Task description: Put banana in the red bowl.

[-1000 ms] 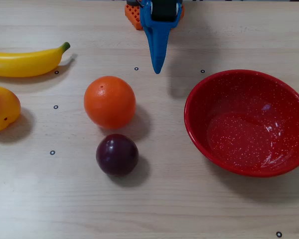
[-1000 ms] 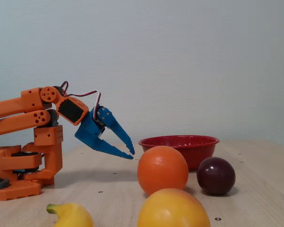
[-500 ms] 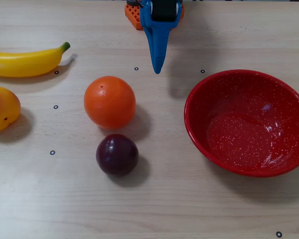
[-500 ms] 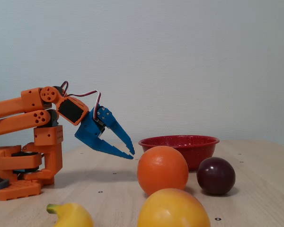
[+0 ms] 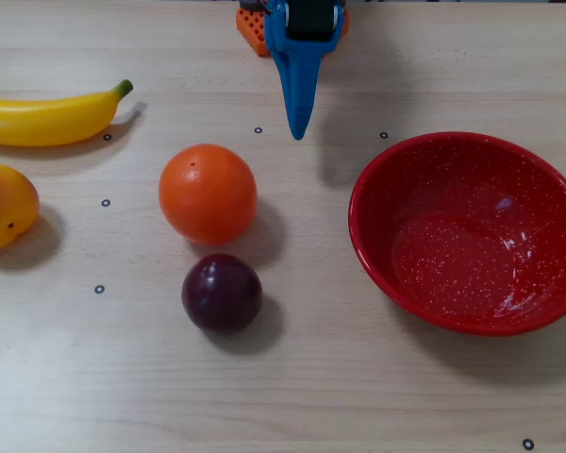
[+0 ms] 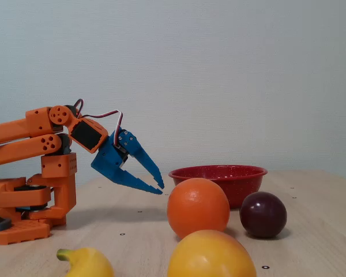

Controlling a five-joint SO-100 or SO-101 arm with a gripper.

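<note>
The yellow banana (image 5: 47,118) with its green stem lies on the table at the far left of the overhead view. Only its stem end (image 6: 89,262) shows at the bottom of the fixed view. The red speckled bowl (image 5: 472,236) stands empty at the right, and shows in the fixed view (image 6: 219,178) behind the fruit. My blue gripper (image 5: 299,132) hangs above the table at the top middle, between banana and bowl. Its jaws are together at the tips and hold nothing (image 6: 161,188).
An orange (image 5: 208,193) and a dark plum (image 5: 222,293) sit mid-table between banana and bowl. A yellow-orange round fruit (image 5: 5,205) lies at the left edge below the banana. The orange arm base (image 6: 29,196) stands at the left of the fixed view.
</note>
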